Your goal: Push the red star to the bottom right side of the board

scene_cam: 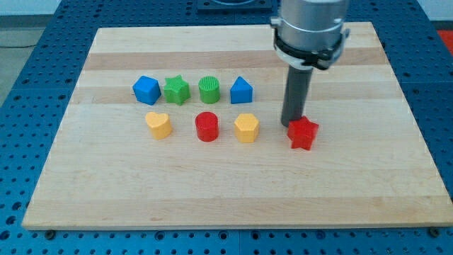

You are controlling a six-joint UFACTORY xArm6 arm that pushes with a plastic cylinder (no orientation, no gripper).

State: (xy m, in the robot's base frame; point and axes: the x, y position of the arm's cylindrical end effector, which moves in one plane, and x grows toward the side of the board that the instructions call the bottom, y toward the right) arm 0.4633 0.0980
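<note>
Wooden board lies on a blue perforated table; single camera view. Red star sits right of the board's centre, roughly mid-height, well apart from the bottom right corner and from the right edge. My tip stands at the star's upper left side, touching it or just short of touching; the exact contact cannot be resolved, since the star's upper edge overlaps the rod's lower end in the view. The tool is a plain dark rod under a grey cylindrical mount, with nothing that opens, closes or grasps, and it holds no block. Remaining blocks form two rows to the view's left of the star. Upper row, left to right: blue cube-like block, green star, green cylinder, blue block with a peaked top. Lower row, left to right: yellow heart, red cylinder, yellow block of roughly hexagonal outline. The red star lies in line with the lower row, just beyond the yellow hexagonal block, with a clear gap between them. Blocks within each row stand apart from one another, none touching. All blocks rest flat on the board.
</note>
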